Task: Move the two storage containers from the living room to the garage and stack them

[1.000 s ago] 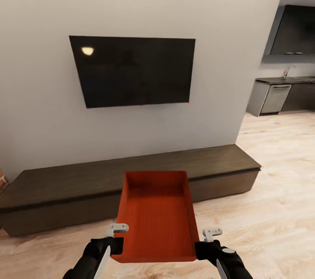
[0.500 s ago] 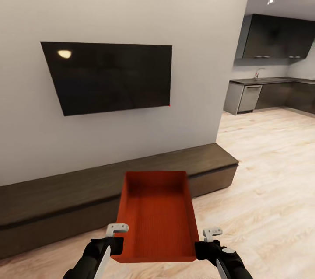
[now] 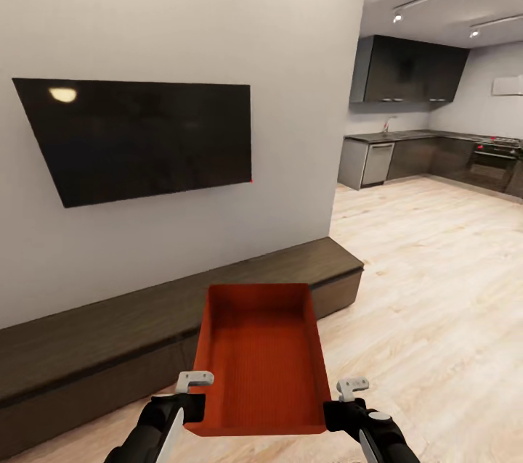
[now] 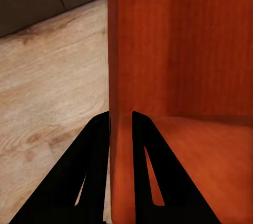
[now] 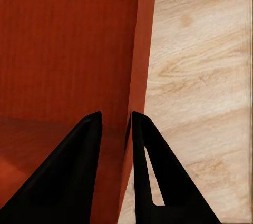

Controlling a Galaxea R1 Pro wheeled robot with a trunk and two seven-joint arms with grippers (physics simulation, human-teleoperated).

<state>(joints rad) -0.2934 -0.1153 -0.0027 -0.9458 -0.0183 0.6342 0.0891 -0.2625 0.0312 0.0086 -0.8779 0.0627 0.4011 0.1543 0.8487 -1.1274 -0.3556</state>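
From the head camera, I'm carrying the red-orange bin between both grippers, left and right, over wood floor beside a dark cabinet and TV. Left wrist: fingers are pinching the bin wall. Right wrist: fingers are pinching the opposite wall of the bin.

A black wall TV is mounted on a pale wall, with a small light reflection seen near its upper corner. A long dark low cabinet is set along the wall's foot, directly below the TV. Further back, at the right of the head view, a kitchen is seen: dark upper cupboards, a dark counter, a steel dishwasher and an oven. Ceiling track lights are lit.
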